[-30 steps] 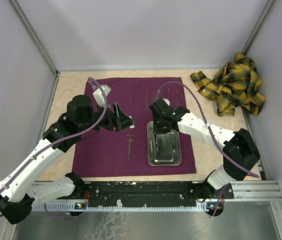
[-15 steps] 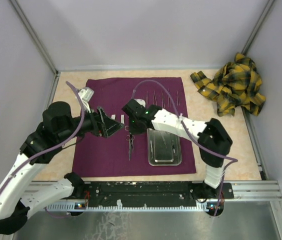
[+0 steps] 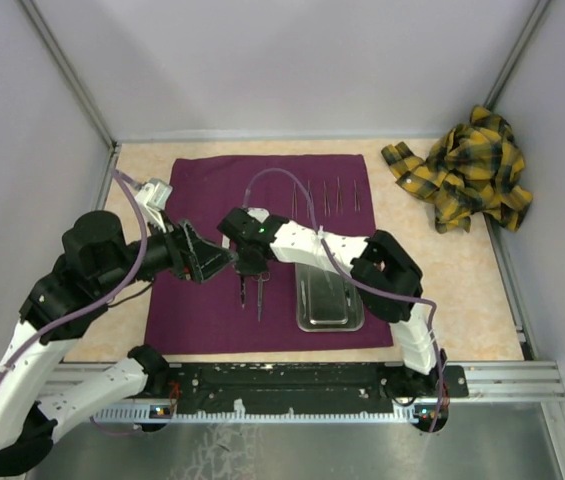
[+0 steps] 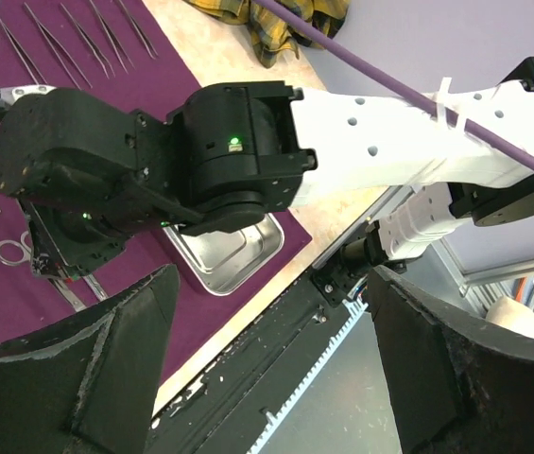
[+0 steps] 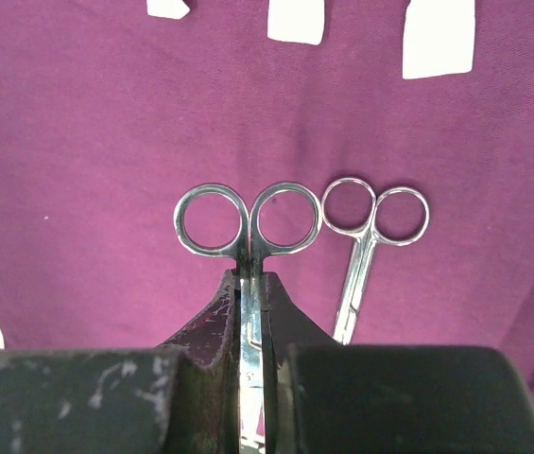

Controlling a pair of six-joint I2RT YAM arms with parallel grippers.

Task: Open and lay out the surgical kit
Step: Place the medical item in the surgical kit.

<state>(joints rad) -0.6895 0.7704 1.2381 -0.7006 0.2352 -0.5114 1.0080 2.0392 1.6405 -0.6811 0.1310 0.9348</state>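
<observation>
- While the top view looked down on it, the dark purple cloth (image 3: 202, 310) lay spread flat on the table (image 3: 467, 280). The steel tray (image 3: 332, 308) sat on the cloth's right part, and a row of forceps (image 3: 332, 197) lay near its far edge.
- At the cloth's middle, the right gripper (image 3: 250, 268) was over one pair of scissors (image 3: 243, 292), and the second scissors (image 3: 260, 300) lay just beside that pair. The left gripper (image 3: 217, 262) hung close on the left, pointed toward them. A yellow plaid cloth (image 3: 467, 170) was bunched in the far right corner, well apart from the kit.
- From the left wrist, the left gripper (image 4: 276, 378) had its fingers (image 4: 106, 369) spread wide with nothing between them. Beyond them was the right arm's black wrist (image 4: 153, 170), with the tray (image 4: 233, 265) behind it on the cloth.
- From the right wrist, the right gripper (image 5: 250, 284) was clamped tight on the shanks of the scissors (image 5: 248, 236), just below the ring handles. The second scissors (image 5: 361, 251) lay close on the right, and three white pieces (image 5: 295, 21) lay on the cloth along the top edge. Whether the gripped scissors rested on the cloth or hung above it could not be told.
</observation>
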